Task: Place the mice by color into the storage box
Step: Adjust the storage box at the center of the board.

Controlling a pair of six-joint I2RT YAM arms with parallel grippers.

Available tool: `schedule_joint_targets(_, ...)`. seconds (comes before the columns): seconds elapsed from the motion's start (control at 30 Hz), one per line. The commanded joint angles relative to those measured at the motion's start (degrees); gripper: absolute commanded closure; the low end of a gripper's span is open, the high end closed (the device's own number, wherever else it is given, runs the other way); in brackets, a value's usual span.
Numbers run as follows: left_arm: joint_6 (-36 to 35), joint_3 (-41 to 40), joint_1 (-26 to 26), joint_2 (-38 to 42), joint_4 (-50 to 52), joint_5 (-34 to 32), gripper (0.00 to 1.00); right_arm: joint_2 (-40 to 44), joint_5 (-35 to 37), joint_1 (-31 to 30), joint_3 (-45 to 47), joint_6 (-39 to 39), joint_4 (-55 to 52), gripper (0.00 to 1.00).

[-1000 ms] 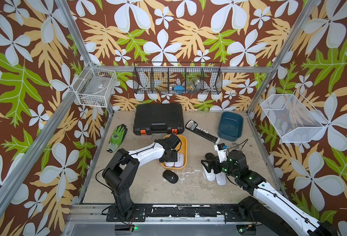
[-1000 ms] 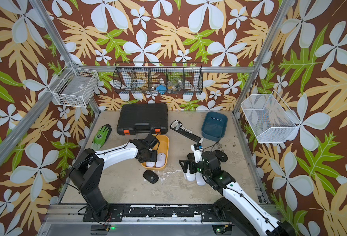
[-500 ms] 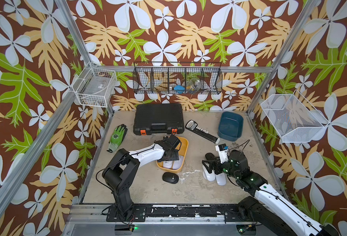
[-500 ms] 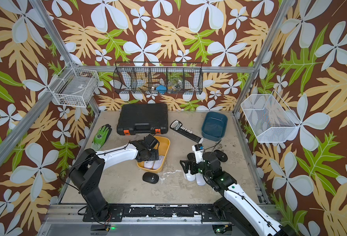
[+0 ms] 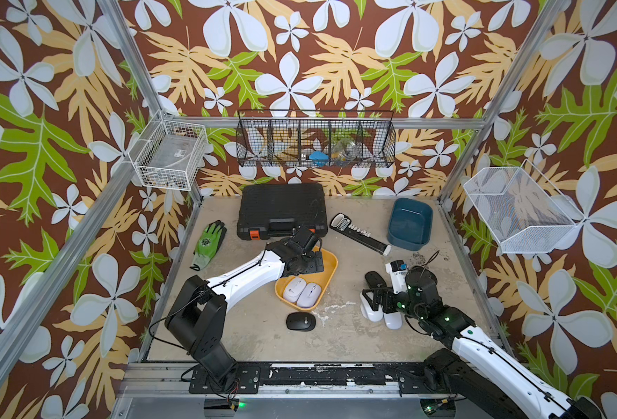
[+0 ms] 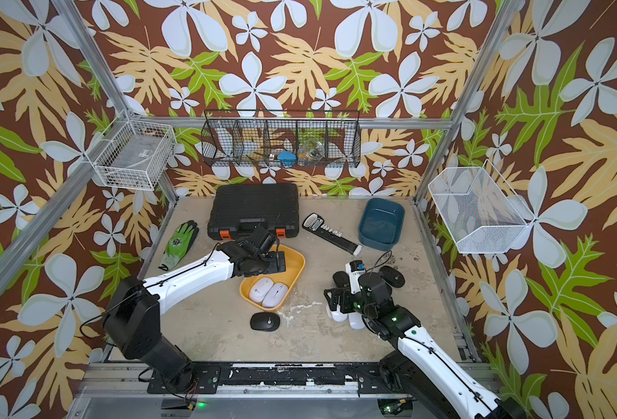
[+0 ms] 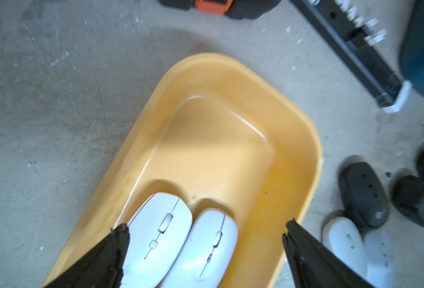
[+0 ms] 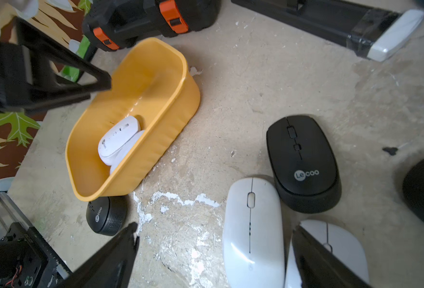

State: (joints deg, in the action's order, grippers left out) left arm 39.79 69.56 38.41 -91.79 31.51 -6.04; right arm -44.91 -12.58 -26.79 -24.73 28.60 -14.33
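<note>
Jaws of the left gripper (image 7: pixel 206 227) now gape empty, having just let go: two white mice (image 7: pixel 161 232) lie beneath them in the yellow box (image 7: pixel 231 64).

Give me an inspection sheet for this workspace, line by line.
Surface: beige tabletop, scuffed, with a white chipped patch in front of the yellow tub.
Job's things: two white mice side by side in the yellow tub; one black mouse on the table just in front of it; two more white mice and black mice by the right arm; blue tub empty.
Clutter: black case, green glove, long black-and-white device.
Grippers: left gripper open, empty, over the yellow tub; right gripper open, empty, over the table's white mice.
Cables: thin black cable looping at the right wrist.
Surroundings: flowered walls, wire baskets.
</note>
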Motion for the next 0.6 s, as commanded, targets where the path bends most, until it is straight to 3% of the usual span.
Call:
schedule_joint_targets(0.0,-1.39,0.6,-0.01,3.74,0.39,0.55,0.0,-1.15,-0.83,-0.73,0.39,1.93,-1.36,0.03)
schedule_joint_targets(0.2,-3.15,-6.38,-6.2,13.08,-0.53,3.85,0.02,-8.2,5.13,-7.0,-0.9,2.75,-3.54,0.04)
schedule_joint_targets(0.37,-6.89,-14.7,-18.47,18.17,-2.8,7.31,0.2,-11.23,9.5,-8.24,-0.92,3.25,-3.96,0.07)
schedule_joint_targets(0.57,-9.65,-18.67,-23.09,14.08,-7.37,9.14,0.48,-13.7,10.78,-8.37,-2.07,2.43,-3.96,0.08)
